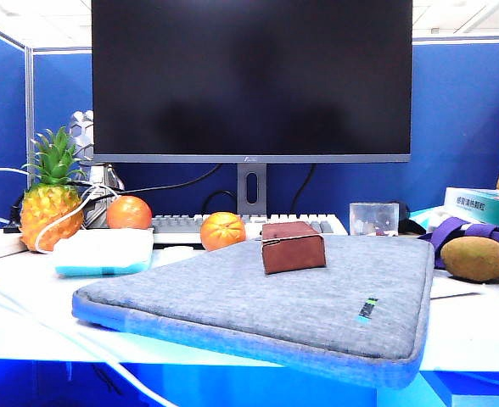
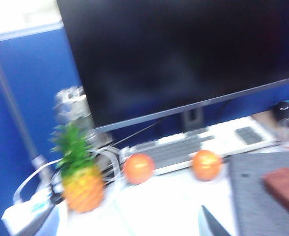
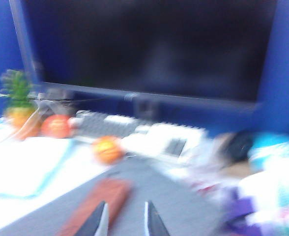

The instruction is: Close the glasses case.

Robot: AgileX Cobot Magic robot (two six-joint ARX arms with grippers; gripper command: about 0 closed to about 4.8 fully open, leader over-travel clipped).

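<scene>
The reddish-brown leather-like rectangular glasses case [image 1: 293, 247] sits with its flap down on the large grey fabric laptop sleeve [image 1: 266, 298], before the dark monitor [image 1: 251, 78]. My right gripper [image 3: 125, 220] hovers well back from it, fingers apart. My left gripper [image 2: 211, 223] is barely visible; it is mostly open.

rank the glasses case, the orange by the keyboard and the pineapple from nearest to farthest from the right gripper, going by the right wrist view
Right gripper, fingers apart, high up in front of the grey sleeve:
1. Glasses case, well beyond and below the fingertips, on the sleeve.
2. Orange, past the sleeve's far edge, in front of the keyboard.
3. Pineapple, far off at the desk's corner left of the monitor.
</scene>
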